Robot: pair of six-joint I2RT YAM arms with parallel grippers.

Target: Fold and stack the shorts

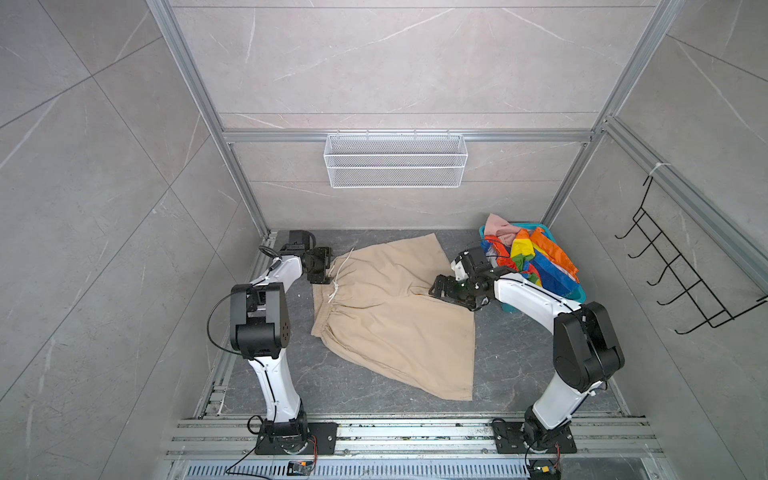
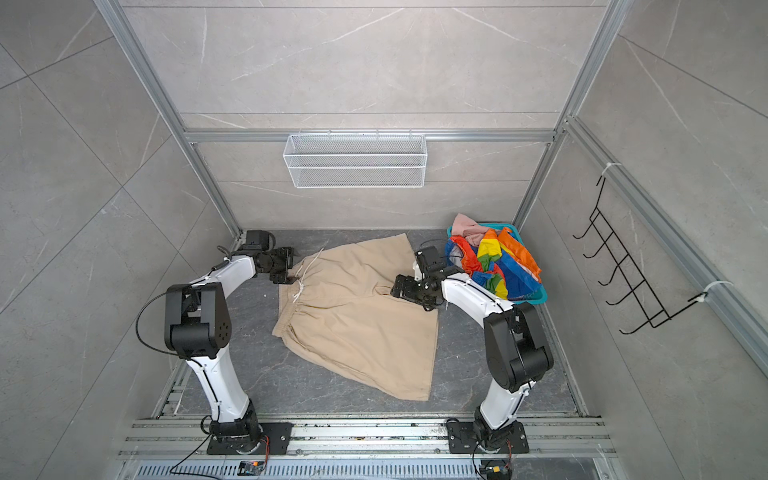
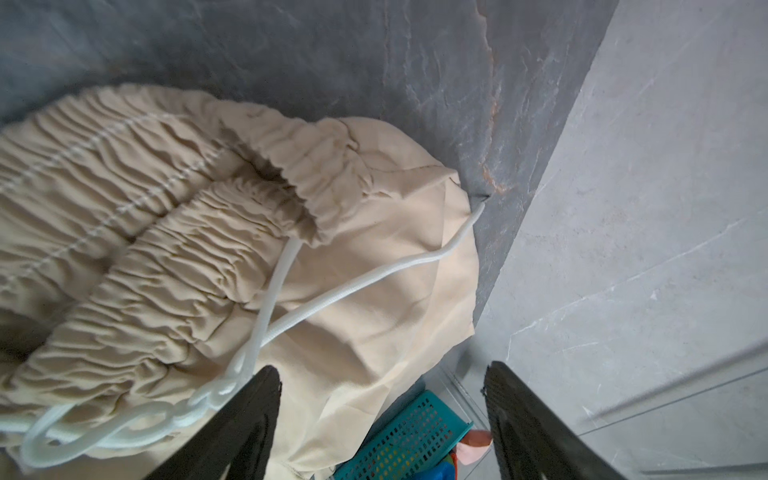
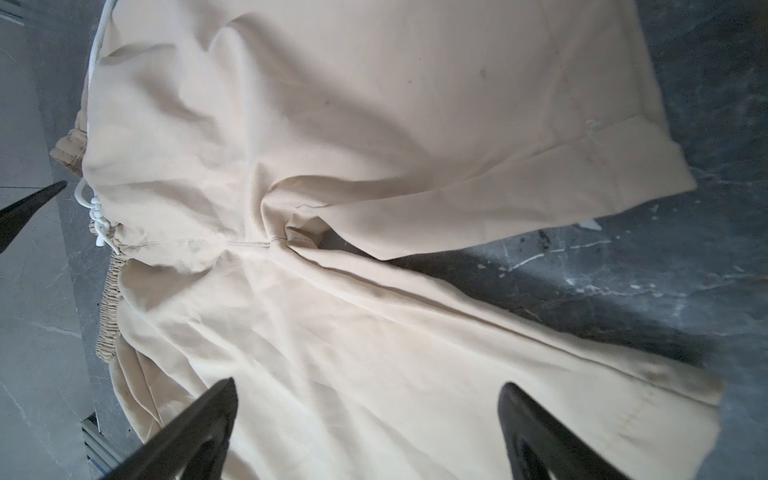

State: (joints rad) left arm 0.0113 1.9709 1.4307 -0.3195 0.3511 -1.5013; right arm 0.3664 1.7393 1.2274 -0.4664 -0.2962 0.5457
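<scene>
Dark stone tabletop carries the beige shorts, waistband toward the left gripper, legs toward the right gripper; both stand with jaws apart, holding nothing.

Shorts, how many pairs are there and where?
3. The beige shorts lie spread on the table; rainbow-striped shorts are heaped in the teal basket; pink shorts poke out at its far end. More may be hidden underneath.
</scene>
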